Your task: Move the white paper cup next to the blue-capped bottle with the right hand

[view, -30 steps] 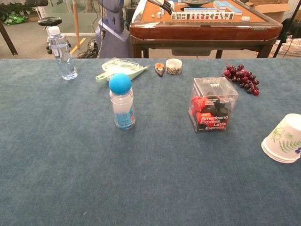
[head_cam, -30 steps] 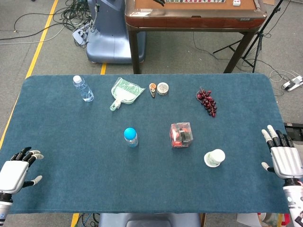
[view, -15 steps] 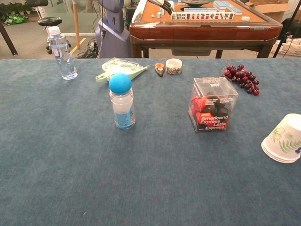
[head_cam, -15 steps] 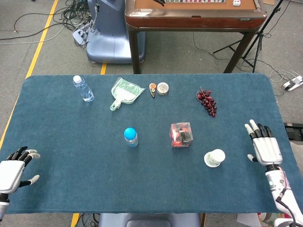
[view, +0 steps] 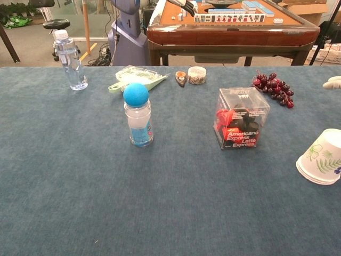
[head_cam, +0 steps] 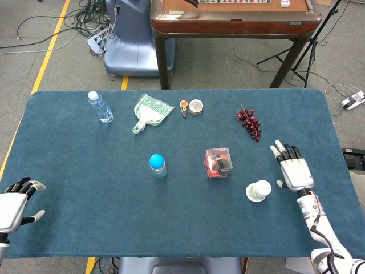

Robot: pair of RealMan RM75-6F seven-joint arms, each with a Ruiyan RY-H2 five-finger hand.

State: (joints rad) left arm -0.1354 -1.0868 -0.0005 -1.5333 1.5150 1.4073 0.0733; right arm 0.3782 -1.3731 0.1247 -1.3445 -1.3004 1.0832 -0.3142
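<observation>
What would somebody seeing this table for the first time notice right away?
Probably the bright blue-capped bottle standing alone mid-table, with the clear box of red and black packets to its right. Near the right edge, the white paper cup stands upside down, and the right hand hovers open just beside it, not touching.

Bare cloth lies between white paper cup (head_cam: 258, 190) and blue-capped bottle (head_cam: 157, 165); only the clear box (head_cam: 218, 162), behind that line, stands nearby.
</observation>
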